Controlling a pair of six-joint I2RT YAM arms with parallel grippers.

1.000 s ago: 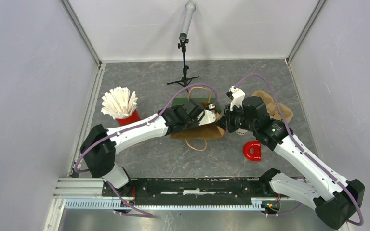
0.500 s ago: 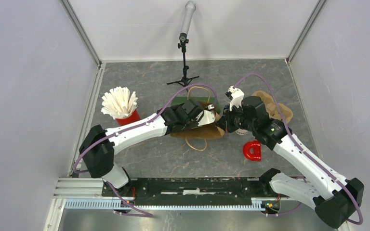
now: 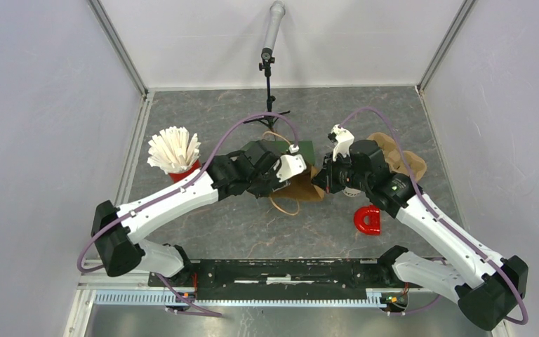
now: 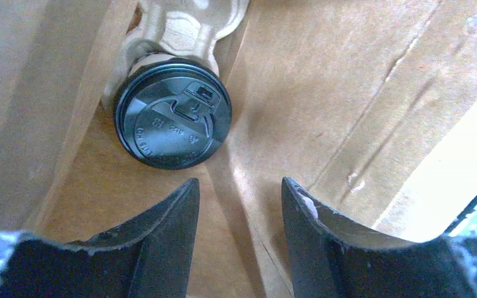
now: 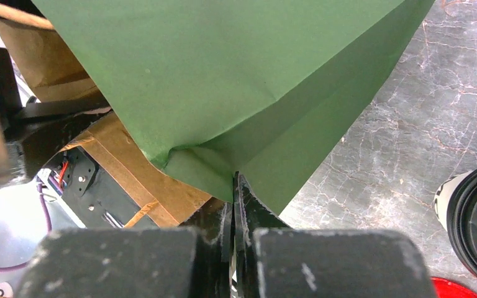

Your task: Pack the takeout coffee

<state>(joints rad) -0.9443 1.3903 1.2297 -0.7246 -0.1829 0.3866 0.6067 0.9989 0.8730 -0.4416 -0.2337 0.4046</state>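
The takeout coffee sits inside the green paper bag, its lid facing the opening. The left fingers hang spread and empty above it. The right fingers pinch the bag's edge shut. The cup looks light and crushable, so I'd hold it gently just below the lid.

lab test cell: closed in by plain white walls, floored with grey marbled tabletop, edged by aluminium rail bearing left arm and right arm, with mic on tripod at the back.
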